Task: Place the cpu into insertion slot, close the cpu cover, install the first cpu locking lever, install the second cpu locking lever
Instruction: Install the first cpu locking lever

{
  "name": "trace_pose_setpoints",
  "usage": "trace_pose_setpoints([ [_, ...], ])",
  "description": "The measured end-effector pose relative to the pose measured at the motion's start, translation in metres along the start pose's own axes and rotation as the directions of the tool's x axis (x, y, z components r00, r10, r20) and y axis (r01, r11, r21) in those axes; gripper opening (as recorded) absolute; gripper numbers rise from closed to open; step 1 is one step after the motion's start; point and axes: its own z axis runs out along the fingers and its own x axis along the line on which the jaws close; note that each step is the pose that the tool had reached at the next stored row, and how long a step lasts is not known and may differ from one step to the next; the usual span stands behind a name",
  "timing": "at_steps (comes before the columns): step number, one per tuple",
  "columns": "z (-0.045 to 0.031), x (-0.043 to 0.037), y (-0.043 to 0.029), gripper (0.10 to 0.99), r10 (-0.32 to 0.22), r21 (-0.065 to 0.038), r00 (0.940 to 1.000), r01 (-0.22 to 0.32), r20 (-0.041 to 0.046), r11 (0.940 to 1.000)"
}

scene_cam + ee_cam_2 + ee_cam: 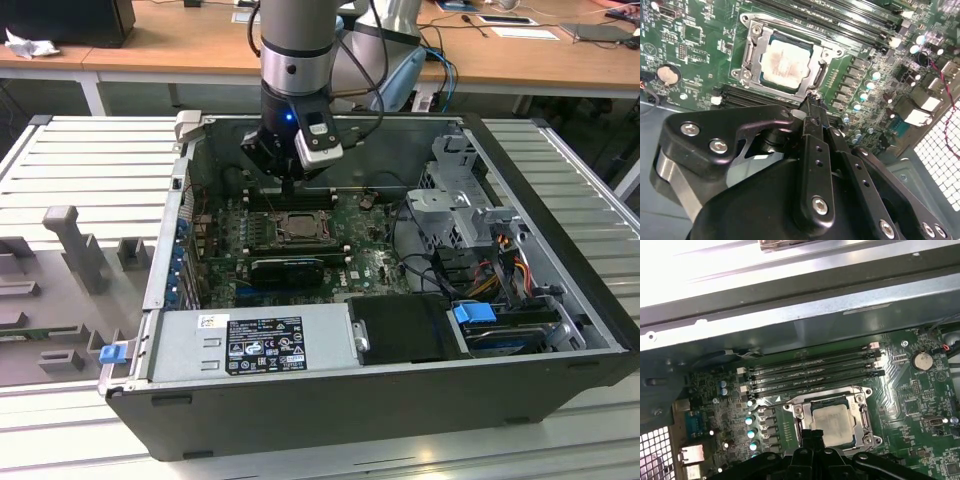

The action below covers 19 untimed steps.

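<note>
The cpu (785, 62) (832, 422) is a pale silvery square lying flat in the insertion slot (742, 74) (867, 391) on the green motherboard. The cpu cover (751, 52) (862, 415), a silvery frame, lies down around the chip. In the exterior view the cpu (298, 228) sits mid-board inside the open computer case. My gripper (288, 190) (812, 100) (812, 435) hangs just above the board, its black fingers pressed together and holding nothing. Its tip is at the socket's edge, close to a thin metal lever (821, 75). I cannot tell whether the tip touches the lever.
Long black memory slots (840, 20) (810, 372) run beside the socket. A black graphics card (288, 268), a power supply (250, 340), a drive cage (460, 200) and loose cables (500, 270) crowd the case. The case wall (790, 315) rises close behind the board.
</note>
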Motion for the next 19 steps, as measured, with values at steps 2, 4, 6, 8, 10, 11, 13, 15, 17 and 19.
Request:
trace_pose_setpoints([
  [2,0.0003,0.0078,-0.0015,0.106,0.000,-0.001,1.0000,0.000,0.0010,1.0000],
  [4,0.0009,0.0133,-0.0026,0.106,-0.001,-0.001,1.0000,0.001,0.0022,1.0000],
  [6,0.0013,0.0152,-0.0030,0.106,-0.022,0.000,0.9998,0.022,0.0017,0.9998],
  [8,0.0016,0.0152,-0.0030,0.106,-0.057,0.001,0.9984,0.057,-0.0008,0.9984],
  [10,0.0017,0.0152,-0.0030,0.106,-0.094,0.002,0.9956,0.094,-0.0036,0.9956],
  [11,0.0019,0.0151,-0.0030,0.106,-0.120,0.003,0.9928,0.120,-0.0055,0.9928],
  [13,0.0021,0.0152,-0.0030,0.106,-0.163,0.004,0.9867,0.163,-0.0088,0.9867],
  [15,0.0022,0.0152,-0.0031,0.106,-0.195,0.005,0.9807,0.195,-0.0114,0.9808],
  [17,0.0022,0.0164,-0.0034,0.106,-0.208,0.005,0.9781,0.208,-0.0110,0.9782],
  [19,0.0024,0.0207,-0.0043,0.106,-0.211,0.006,0.9775,0.211,-0.0068,0.9775],
])
